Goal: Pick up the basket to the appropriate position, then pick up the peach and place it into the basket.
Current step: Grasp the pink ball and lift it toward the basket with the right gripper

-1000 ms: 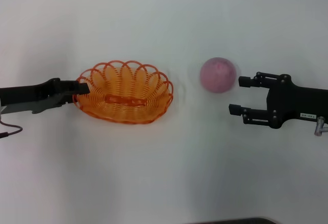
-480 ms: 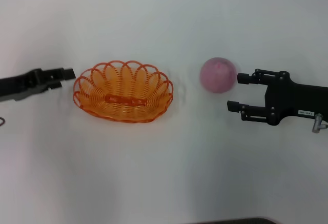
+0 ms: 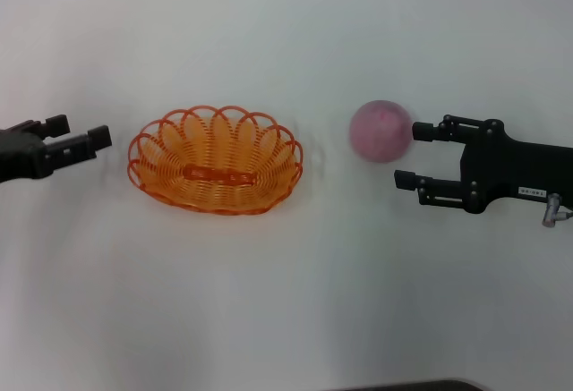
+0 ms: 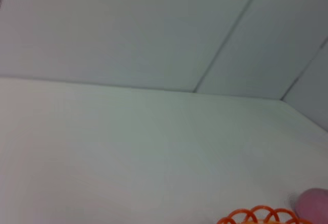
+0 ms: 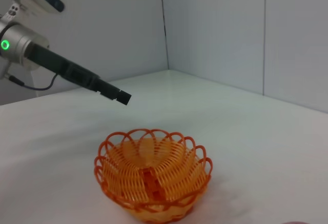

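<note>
Resting upright: scalloped orange basket (image 3: 215, 159)

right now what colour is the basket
Orange, an openwork weave; the basket shows best in the right wrist view.

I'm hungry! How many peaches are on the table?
1. The peach sits on the white table, between the basket and the right gripper. None lies in the basket.

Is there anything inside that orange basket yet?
No. The basket holds nothing; its wire bottom shows bare in the head and right wrist views. The peach sits outside it on the table.
</note>
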Robot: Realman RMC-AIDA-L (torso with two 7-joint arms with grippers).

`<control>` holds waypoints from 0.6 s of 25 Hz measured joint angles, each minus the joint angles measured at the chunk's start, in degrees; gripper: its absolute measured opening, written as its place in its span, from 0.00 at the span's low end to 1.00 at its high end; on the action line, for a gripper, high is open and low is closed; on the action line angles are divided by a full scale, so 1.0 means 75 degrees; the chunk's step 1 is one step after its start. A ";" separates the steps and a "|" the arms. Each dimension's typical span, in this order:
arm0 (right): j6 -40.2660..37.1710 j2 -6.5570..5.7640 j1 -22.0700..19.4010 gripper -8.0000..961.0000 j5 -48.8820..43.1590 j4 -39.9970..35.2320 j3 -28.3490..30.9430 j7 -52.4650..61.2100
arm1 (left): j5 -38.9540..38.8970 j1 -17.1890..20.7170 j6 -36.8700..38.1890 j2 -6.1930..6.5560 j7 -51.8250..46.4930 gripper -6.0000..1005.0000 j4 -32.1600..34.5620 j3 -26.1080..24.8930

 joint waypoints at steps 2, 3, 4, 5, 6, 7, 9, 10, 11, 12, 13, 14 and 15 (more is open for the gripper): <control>0.0002 0.0004 0.0013 0.81 0.0000 0.0000 0.0037 0.0000 | -0.0123 0.0076 0.0067 -0.0004 0.0693 0.78 -0.0080 -0.0040; 0.0003 0.0006 0.0021 0.81 0.0000 0.0000 0.0051 0.0000 | -0.0204 0.0122 0.0125 -0.0011 0.1014 0.81 -0.0102 -0.0058; 0.0004 0.0010 0.0029 0.81 0.0000 0.0000 0.0061 0.0000 | -0.0343 0.0199 0.0249 -0.0021 0.1474 0.85 -0.0140 -0.0077; 0.0005 0.0017 0.0032 0.81 0.0000 0.0000 0.0064 0.0000 | -0.0522 0.0283 0.0407 -0.0029 0.1941 0.88 -0.0197 -0.0107; 0.0008 0.0024 0.0033 0.81 0.0000 0.0000 0.0068 -0.0001 | -0.0739 0.0378 0.0603 -0.0043 0.2487 0.88 -0.0307 -0.0146; 0.0007 0.0033 0.0033 0.81 0.0000 0.0000 0.0070 -0.0006 | -0.0912 0.0443 0.0778 -0.0044 0.2982 0.88 -0.0434 -0.0220; 0.0008 0.0044 0.0029 0.81 0.0000 -0.0001 0.0071 -0.0034 | -0.1147 0.0565 0.1107 -0.0044 0.4001 0.88 -0.0785 -0.0425; 0.0008 0.0046 0.0026 0.81 0.0000 -0.0001 0.0071 -0.0049 | -0.1193 0.0605 0.1268 -0.0037 0.4541 0.88 -0.0971 -0.0526; 0.0008 0.0047 0.0025 0.81 -0.0001 -0.0001 0.0071 -0.0049 | -0.1188 0.0648 0.1409 -0.0035 0.5010 0.88 -0.1161 -0.0606; 0.0008 0.0047 0.0025 0.81 0.0000 -0.0001 0.0071 -0.0046 | -0.1150 0.0695 0.1477 -0.0034 0.5291 0.88 -0.1269 -0.0648; 0.0008 0.0049 0.0024 0.81 -0.0001 -0.0001 0.0071 -0.0033 | -0.1111 0.0749 0.1539 -0.0036 0.5528 0.88 -0.1367 -0.0674; 0.0008 0.0049 0.0021 0.81 -0.0001 -0.0001 0.0072 -0.0030 | -0.1092 0.0795 0.1566 -0.0039 0.5620 0.88 -0.1412 -0.0683; 0.0006 0.0049 0.0017 0.81 -0.0001 -0.0001 0.0084 -0.0030 | -0.1078 0.0860 0.1607 -0.0045 0.5678 0.88 -0.1443 -0.0685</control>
